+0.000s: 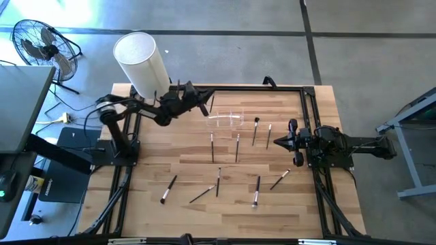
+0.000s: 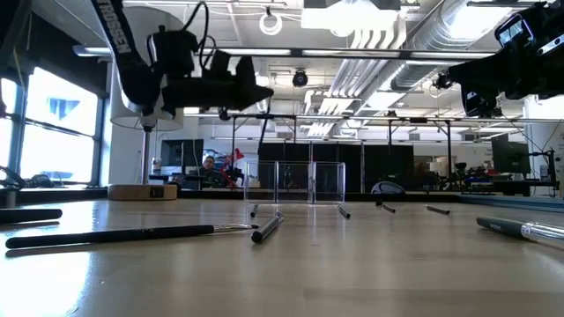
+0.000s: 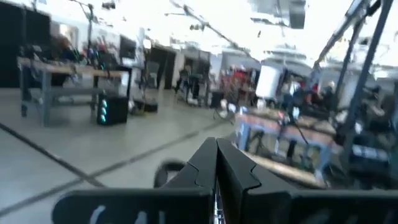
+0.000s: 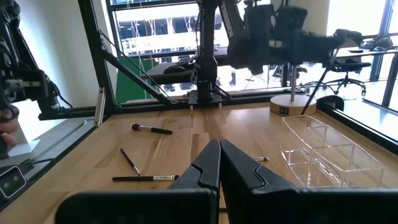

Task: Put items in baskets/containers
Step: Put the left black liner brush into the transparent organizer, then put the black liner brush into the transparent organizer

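Several thin dark brushes lie flat on the wooden table, some in its middle (image 1: 237, 146) and some toward the near edge (image 1: 202, 194). The clear plastic holder (image 1: 228, 119) stands toward the far edge and also shows in the right wrist view (image 4: 329, 155). My left gripper (image 1: 204, 105) is raised above the table, just left of the holder, with its fingers shut (image 3: 216, 163). A thin dark brush (image 1: 212, 102) shows at its fingertips. My right gripper (image 1: 294, 143) waits at the table's right side, shut and empty (image 4: 219, 152). My left gripper is shut with a thin brush (image 1: 212, 102) lying across its fingertips, lifted clear of the table. The fingers point level toward the table's right side. A thin dark stick shows at the tips of the fingers (image 3: 216, 205). Which part of the brush they have cannot be told.
A large white cylinder (image 1: 139, 58) stands on a base at the table's far left corner. A black rail frame (image 1: 310, 109) runs around the tabletop. A floor fan (image 1: 41, 41) stands off the table at the far left. Bare wood lies between the brushes.
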Controlling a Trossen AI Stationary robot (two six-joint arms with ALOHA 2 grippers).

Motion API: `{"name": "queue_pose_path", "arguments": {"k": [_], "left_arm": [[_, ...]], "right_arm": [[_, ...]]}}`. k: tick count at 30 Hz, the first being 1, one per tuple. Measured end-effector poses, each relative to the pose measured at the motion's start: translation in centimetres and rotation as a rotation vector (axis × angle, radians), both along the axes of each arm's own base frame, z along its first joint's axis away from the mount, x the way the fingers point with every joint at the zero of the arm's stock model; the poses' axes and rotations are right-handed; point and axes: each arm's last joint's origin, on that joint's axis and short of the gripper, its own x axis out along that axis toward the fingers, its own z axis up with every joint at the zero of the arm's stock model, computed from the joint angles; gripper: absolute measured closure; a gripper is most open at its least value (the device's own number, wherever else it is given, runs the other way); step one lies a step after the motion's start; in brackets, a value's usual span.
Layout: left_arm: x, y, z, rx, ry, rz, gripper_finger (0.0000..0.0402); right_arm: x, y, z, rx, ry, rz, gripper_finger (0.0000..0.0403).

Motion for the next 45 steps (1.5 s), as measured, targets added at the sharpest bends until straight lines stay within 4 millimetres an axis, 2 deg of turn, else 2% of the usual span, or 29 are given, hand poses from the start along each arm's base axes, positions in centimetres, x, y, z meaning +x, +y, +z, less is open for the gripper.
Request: {"name": "queue_pose_path", "arguments": {"k": [7,31,42,45], "left_arm": [[0.4,0.3,-2.0,-0.043,0.044,-0.027,0.0401],[0.6,0.3,-2.7,-0.056,0.100,-0.054,0.0398],[0.6,0.2,-2.7,-0.032,0.111,-0.075,0.0308],[0.5,0.1,-2.1,0.017,0.113,-0.089,0.0291]], "right_arm": [[0.0,0.0,0.0,0.000,0.000,0.000,0.0402],[0.0,0.0,0.0,0.000,0.000,0.000,0.0402],[0.0,0.0,0.0,0.000,0.000,0.000,0.0402],[0.0,0.0,0.0,0.000,0.000,0.000,0.0402]]}}
